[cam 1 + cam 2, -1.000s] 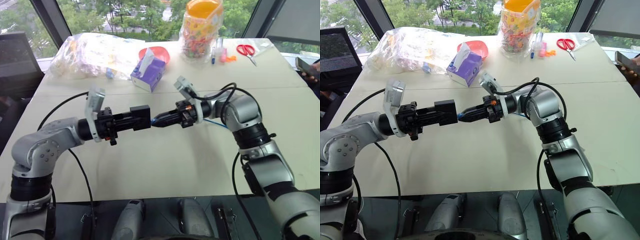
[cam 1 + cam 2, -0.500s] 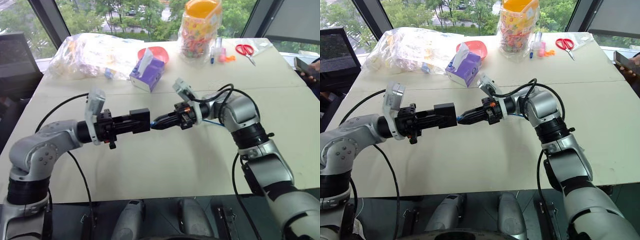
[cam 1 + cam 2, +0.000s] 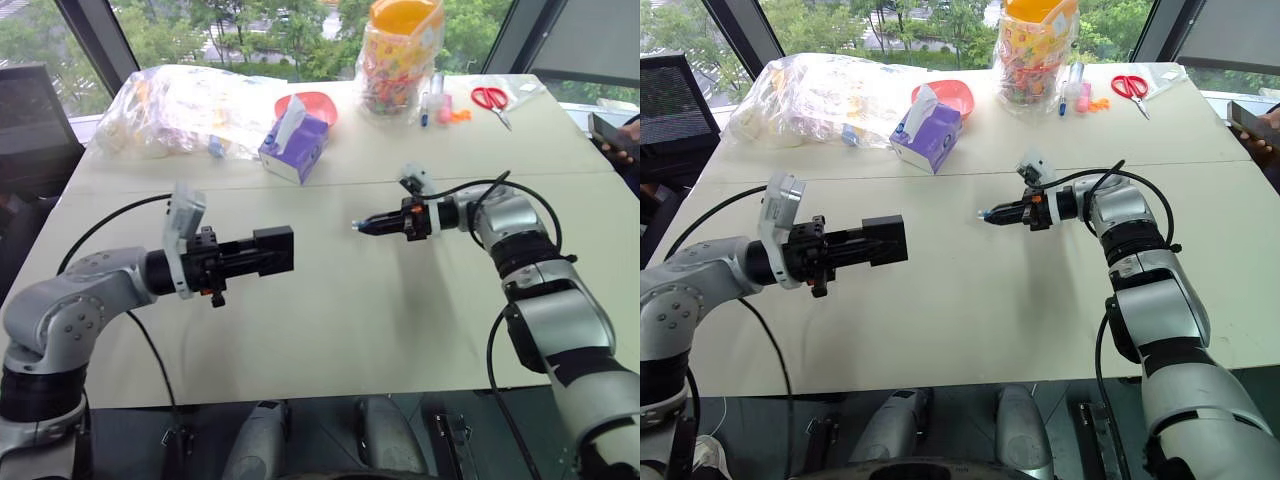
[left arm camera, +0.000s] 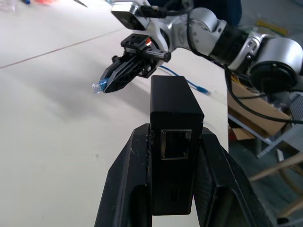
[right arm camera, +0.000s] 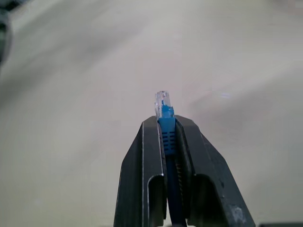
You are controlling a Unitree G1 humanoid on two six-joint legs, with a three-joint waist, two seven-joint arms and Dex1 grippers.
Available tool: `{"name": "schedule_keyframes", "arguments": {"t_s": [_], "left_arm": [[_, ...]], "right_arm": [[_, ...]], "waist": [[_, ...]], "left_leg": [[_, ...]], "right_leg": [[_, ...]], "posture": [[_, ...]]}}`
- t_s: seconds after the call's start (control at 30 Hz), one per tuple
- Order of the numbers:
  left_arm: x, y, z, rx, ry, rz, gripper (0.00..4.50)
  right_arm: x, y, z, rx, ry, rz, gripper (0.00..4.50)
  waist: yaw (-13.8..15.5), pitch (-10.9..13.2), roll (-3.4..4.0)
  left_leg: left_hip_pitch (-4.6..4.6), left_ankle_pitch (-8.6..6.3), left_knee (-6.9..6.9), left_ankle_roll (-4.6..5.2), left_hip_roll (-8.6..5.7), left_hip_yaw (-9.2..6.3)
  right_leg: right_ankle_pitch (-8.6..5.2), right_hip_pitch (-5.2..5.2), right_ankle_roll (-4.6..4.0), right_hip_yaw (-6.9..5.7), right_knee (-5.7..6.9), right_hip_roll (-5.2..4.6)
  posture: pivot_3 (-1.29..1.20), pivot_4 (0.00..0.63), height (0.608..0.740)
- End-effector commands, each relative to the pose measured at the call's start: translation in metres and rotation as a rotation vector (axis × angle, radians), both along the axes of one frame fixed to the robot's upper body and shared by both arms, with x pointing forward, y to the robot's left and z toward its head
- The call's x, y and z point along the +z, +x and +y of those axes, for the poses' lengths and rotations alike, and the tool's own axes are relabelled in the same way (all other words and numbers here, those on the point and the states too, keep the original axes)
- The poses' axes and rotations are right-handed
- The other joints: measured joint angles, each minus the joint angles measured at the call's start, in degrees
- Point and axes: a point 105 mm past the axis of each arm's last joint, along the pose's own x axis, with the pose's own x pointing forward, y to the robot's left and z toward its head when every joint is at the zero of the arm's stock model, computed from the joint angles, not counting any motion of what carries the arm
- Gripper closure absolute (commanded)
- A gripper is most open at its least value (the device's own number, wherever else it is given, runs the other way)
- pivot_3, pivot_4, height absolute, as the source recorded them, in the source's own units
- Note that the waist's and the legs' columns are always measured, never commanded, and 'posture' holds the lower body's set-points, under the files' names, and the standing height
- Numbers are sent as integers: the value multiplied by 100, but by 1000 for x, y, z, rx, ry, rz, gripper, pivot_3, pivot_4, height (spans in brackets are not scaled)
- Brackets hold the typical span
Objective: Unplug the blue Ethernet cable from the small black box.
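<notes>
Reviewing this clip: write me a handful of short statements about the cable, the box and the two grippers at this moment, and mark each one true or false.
1. The left gripper is shut on the small black box. True.
2. The blue Ethernet cable is plugged into the box. False: its clear plug is free, clamped in the right gripper, and the box's port is empty.
3. The two grippers touch each other. False: bare table shows between them.
4. The black box rests on the table. False: the left gripper holds it above the table.
5. A purple tissue box stands farther back on the table than the grippers. True.
</notes>
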Motion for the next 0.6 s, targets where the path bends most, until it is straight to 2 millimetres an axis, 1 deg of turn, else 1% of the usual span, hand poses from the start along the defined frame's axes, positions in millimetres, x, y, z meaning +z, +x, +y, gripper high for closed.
{"name": "schedule_keyframes", "arguments": {"t_s": [0.03, 0.1, 0.17, 0.2, 0.27, 0.33, 0.4, 0.43, 0.57, 0.6], "left_arm": [[2, 19, 3, 102, -14, -59, 3993], [-5, 36, -1, 168, -39, -82, 3993], [-10, 47, -6, 203, -47, -103, 3993], [-13, 51, -11, 204, -44, -122, 3993], [-20, 62, -19, 224, -23, -162, 3993], [-25, 69, -28, 231, -8, -194, 3993], [-30, 73, -35, 219, 6, -213, 3993], [-33, 76, -38, 225, 3, -214, 3993], [-45, 89, -51, 245, 30, -231, 3993], [-49, 92, -55, 247, 38, -230, 3993]], "right_arm": [[10, 16, 1, -105, 22, -167, 4472], [3, 26, -8, -222, 10, -217, 4472], [2, 31, -13, -294, 27, -238, 3667], [3, 33, -16, -330, 36, -252, 3367], [6, 39, -24, -416, 40, -300, 2403], [9, 44, -33, -503, 37, -339, 1297], [11, 45, -37, -541, 52, -347, 249], [13, 45, -40, -559, 62, -359, 72], [22, 36, -42, -575, 138, -354, 72], [24, 30, -41, -566, 174, -336, 72]], "waist": [[6, 0, 0], [24, 0, -1], [59, 1, -2], [70, 1, -2], [74, 1, -3], [65, 1, -2], [43, 1, -2], [18, 1, -2], [14, 1, -2], [16, 1, -2]], "left_leg": [[1, 0, 1, 0, 0, 0], [1, 1, 4, -1, -1, 0], [1, 1, 9, -2, -3, -1], [0, 1, 12, -2, -5, 0], [-2, 2, 14, -2, -7, 0], [-2, 2, 14, -2, -6, 0], [-2, 2, 12, -2, -6, 0], [-2, 2, 12, -2, -6, 0], [-1, 2, 12, -1, -5, 0], [-1, 2, 13, -1, -5, 0]], "right_leg": [[0, 1, 0, 0, 1, 0], [0, 5, 0, 0, 1, 0], [1, 9, 0, 0, 0, 0], [1, 9, 1, 0, 0, -1], [3, 10, 5, 1, -3, -2], [4, 9, 5, 2, -3, -2], [4, 8, 5, 1, -2, -2], [4, 8, 5, 1, -2, -2], [4, 7, 6, 1, 2, -1], [4, 7, 6, 1, 3, -1]], "posture": [[0, 150, 726], [0, 150, 726], [0, 150, 726], [0, 150, 726], [0, 150, 726], [0, 150, 726], [0, 150, 726], [0, 150, 726], [0, 150, 726], [0, 150, 726]]}}
